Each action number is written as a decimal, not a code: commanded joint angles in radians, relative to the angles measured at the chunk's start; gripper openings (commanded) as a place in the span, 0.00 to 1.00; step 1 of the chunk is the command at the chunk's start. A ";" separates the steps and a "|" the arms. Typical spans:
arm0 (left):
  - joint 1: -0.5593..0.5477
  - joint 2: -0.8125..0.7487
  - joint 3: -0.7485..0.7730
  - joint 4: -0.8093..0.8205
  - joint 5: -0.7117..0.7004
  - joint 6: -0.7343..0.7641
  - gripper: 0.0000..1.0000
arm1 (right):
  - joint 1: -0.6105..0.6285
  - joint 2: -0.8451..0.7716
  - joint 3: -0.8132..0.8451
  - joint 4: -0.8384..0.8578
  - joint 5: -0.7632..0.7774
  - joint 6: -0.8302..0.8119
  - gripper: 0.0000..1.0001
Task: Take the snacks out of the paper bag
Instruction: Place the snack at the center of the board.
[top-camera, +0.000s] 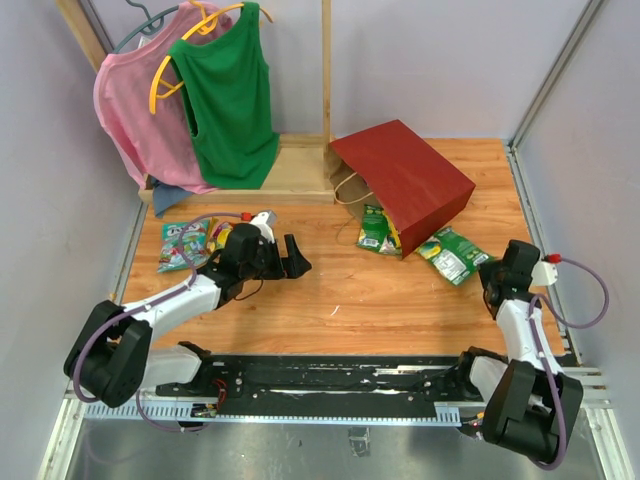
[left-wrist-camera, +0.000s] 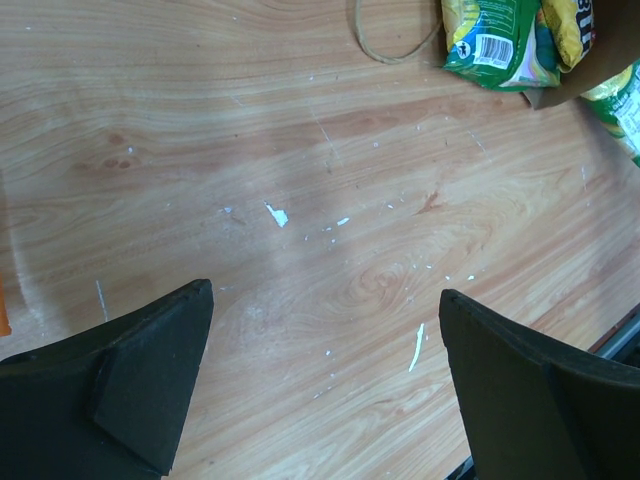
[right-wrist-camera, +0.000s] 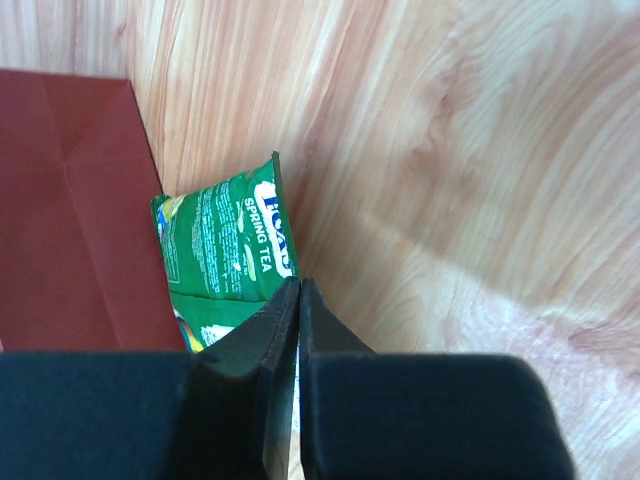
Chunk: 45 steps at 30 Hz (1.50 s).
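The red paper bag (top-camera: 405, 180) lies on its side at the back right, its mouth facing left, slightly toward the near side. One green snack packet (top-camera: 375, 230) lies at the mouth beside a loop handle (top-camera: 348, 186). A second green packet (top-camera: 455, 253) lies to the bag's right, its right end held up off the table. My right gripper (top-camera: 490, 278) is shut, and in the right wrist view its tips (right-wrist-camera: 299, 283) pinch that packet's (right-wrist-camera: 225, 250) edge between them. My left gripper (top-camera: 297, 258) is open over bare wood, its fingers (left-wrist-camera: 150, 380) wide apart, well left of the bag.
More snack packets (top-camera: 185, 243) lie at the table's left, behind the left arm. A wooden rack base (top-camera: 290, 170) with a pink and a green shirt (top-camera: 230, 95) on hangers stands at the back. Grey walls enclose the table on both sides.
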<state>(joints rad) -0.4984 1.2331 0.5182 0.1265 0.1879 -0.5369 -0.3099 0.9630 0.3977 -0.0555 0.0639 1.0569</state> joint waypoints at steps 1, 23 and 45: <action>0.009 -0.030 0.008 -0.001 -0.019 0.021 0.99 | -0.047 -0.017 0.031 -0.021 0.080 0.049 0.03; 0.008 -0.040 0.004 -0.037 -0.052 0.048 1.00 | -0.055 -0.127 0.137 -0.193 0.176 -0.008 0.98; 0.008 -0.002 0.009 -0.018 -0.033 0.011 0.99 | 0.571 0.059 0.201 -0.223 0.465 -0.225 0.83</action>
<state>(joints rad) -0.4984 1.2613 0.5240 0.0929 0.1513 -0.5175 0.2352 1.0080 0.6167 -0.2714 0.5209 0.8417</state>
